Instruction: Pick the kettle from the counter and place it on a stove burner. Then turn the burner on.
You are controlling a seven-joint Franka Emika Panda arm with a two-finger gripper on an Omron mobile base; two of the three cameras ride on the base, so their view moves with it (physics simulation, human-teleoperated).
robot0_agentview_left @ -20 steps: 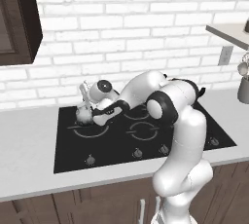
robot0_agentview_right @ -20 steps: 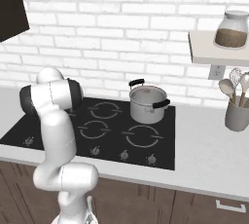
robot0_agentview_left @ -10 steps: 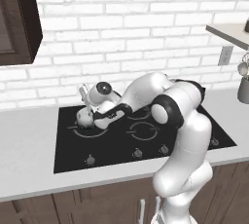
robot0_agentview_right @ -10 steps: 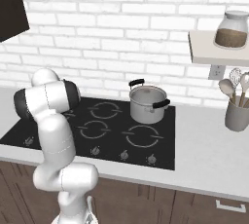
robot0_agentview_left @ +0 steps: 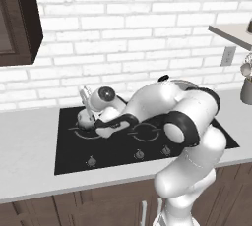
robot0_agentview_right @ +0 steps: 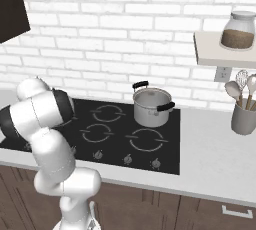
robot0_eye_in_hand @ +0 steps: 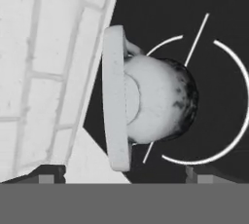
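The small silver-grey kettle [robot0_agentview_left: 84,118] stands upright on the rear-left stove burner [robot0_agentview_left: 78,130] of the black glass stove. In the hand view the kettle [robot0_eye_in_hand: 160,99] sits over the wall-side part of the burner ring [robot0_eye_in_hand: 232,121], its handle [robot0_eye_in_hand: 114,96] across the top. My gripper [robot0_agentview_left: 94,114] hovers just above and beside the kettle. My gripper [robot0_eye_in_hand: 125,175] is open wide, one fingertip on each side, touching nothing. The pale counter [robot0_agentview_left: 29,139] lies left of the stove. In the right base view my arm hides the kettle.
A steel pot [robot0_agentview_right: 151,106] with black handles occupies the rear-right burner. Knobs [robot0_agentview_left: 139,155] line the stove's front edge. The brick wall [robot0_eye_in_hand: 44,47] is close behind the kettle. A utensil holder [robot0_agentview_right: 243,116] and a shelf with a jar [robot0_agentview_right: 237,29] are at far right.
The jaws are open and not holding the kettle, which still rests on the burner. The hand has shifted slightly.
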